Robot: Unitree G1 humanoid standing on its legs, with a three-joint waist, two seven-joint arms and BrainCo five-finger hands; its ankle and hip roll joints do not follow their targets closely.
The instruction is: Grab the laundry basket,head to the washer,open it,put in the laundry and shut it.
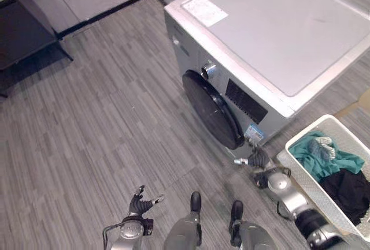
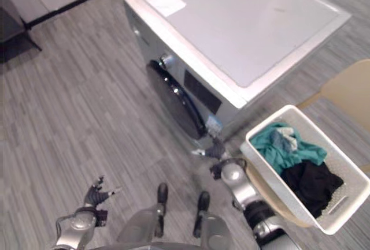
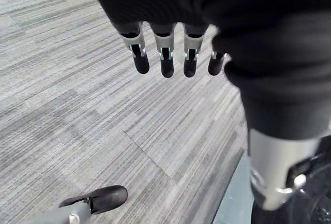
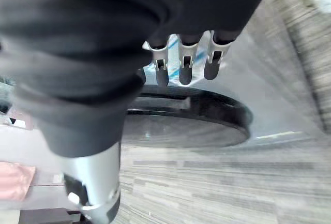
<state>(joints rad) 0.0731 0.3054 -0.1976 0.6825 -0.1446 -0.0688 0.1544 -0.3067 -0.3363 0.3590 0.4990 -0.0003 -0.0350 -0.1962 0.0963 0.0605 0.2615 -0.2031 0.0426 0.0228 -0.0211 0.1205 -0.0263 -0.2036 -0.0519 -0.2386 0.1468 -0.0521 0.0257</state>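
Observation:
A silver front-loading washer [image 1: 272, 36] stands ahead with its round dark door [image 1: 213, 109] shut. To its right a white laundry basket [image 1: 300, 172] holds teal and black clothes [image 1: 324, 155]. My right hand [image 1: 258, 159] hangs low in front of the washer, just below the door's lower right edge, between door and basket, its fingers [image 4: 182, 63] straight and holding nothing. In its own wrist view the door's rim [image 4: 196, 125] lies just past the fingertips. My left hand [image 1: 139, 205] hangs over bare floor at the lower left, fingers [image 3: 165, 58] relaxed and empty.
Grey plank floor [image 1: 98, 129] spreads left of the washer. A dark table [image 1: 23, 36] stands at the far left by the wall. A tan chair seat [image 2: 350, 91] shows right of the basket.

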